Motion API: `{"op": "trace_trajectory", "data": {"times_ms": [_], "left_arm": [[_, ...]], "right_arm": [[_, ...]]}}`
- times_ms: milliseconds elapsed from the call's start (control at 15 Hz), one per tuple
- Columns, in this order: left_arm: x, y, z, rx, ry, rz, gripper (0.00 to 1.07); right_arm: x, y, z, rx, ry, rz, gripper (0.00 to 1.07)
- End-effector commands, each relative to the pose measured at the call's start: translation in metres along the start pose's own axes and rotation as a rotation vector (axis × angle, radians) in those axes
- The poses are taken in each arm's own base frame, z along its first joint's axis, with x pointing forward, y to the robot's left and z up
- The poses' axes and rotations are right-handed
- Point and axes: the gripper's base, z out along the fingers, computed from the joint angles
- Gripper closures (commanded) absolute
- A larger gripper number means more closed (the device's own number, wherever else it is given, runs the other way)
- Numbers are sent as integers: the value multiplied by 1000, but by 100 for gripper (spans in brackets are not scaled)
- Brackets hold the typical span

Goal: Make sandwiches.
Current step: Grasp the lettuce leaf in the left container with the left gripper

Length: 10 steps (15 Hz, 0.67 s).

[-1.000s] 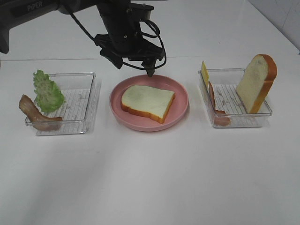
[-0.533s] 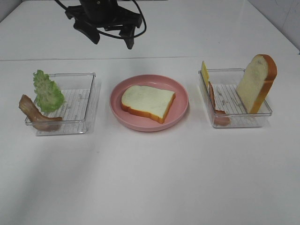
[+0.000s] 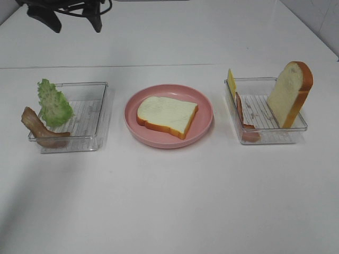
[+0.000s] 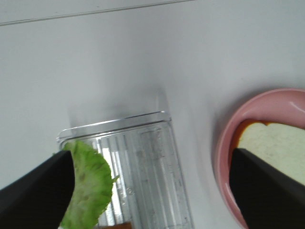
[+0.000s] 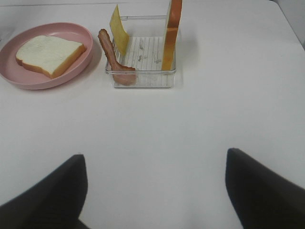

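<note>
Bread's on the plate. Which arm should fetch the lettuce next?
Left, probably. The left claw hangs open on the side where the lettuce stands, and its wrist view shows it close. The right claw, also open, faces the other tray, beyond the plate.

The left end effector (image 3: 74, 16) has been withdrawn from the middle of the frame to the upper left corner. A second ago it was held just above the far rim of the pink plate (image 3: 207, 114). Half a second ago it had been raised and carried leftward. It is now largely cut off by the top edge, beyond the left tray (image 3: 103, 106), and the plate's far rim is left uncovered.
</note>
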Motion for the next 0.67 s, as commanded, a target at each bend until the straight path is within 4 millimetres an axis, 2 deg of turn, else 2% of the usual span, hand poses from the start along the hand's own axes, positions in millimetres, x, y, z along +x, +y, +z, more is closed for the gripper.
{"op": "trace_trajectory", "data": {"times_ms": [67, 133, 267, 600, 667], "left_arm": [[11, 29, -14, -33, 87, -40, 23], [17, 53, -14, -58, 119, -82, 24], [24, 64, -6, -70, 157, -99, 24], [42, 73, 24, -131, 266, -86, 26], [45, 75, 40, -133, 288, -87, 26]], "right_arm": [[1, 0, -1, 8, -22, 1, 31], [1, 0, -1, 8, -22, 1, 31], [1, 0, -1, 8, -22, 1, 31], [1, 0, -1, 8, -22, 1, 31], [1, 0, -1, 8, -22, 1, 31]]}}
